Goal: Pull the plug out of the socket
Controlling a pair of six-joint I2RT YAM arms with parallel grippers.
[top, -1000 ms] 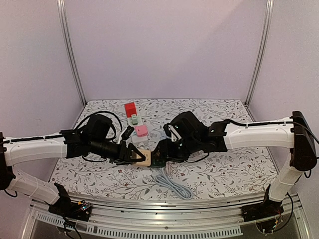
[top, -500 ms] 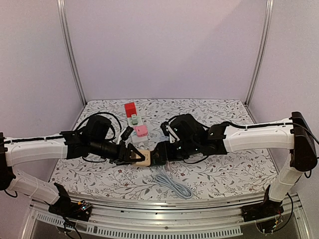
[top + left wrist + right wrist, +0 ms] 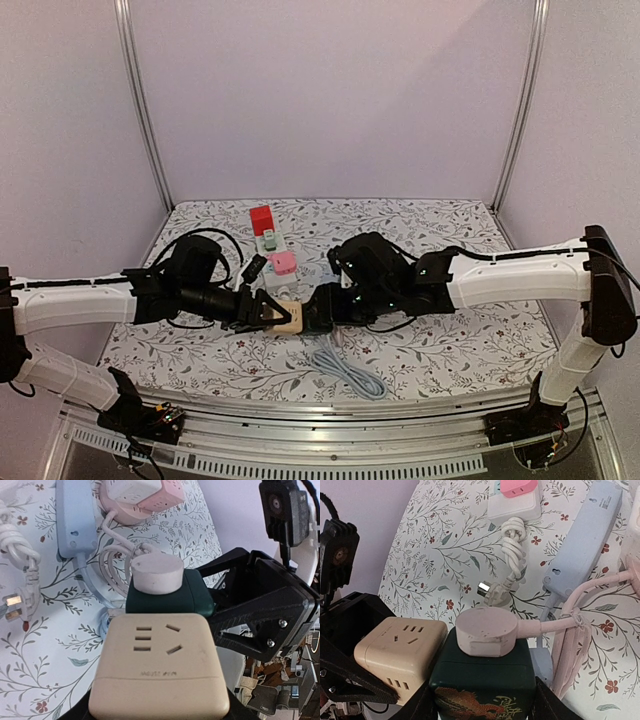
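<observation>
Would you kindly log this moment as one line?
left end effector: shut on beige cube socket; right end effector: shut on dark green block plug; plug and socket: touching, not separated

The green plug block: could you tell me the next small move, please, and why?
Probably draw the right gripper straight away from the left gripper: it clamps the green plug block, which sits flush against the beige socket cube held by the left one, so they look unseparated.

The top camera looks down and forward over the whole table (image 3: 460, 345). Both wrist cameras sit close, facing each other, sharing the socket (image 3: 160, 670) and plug (image 3: 167, 597).
</observation>
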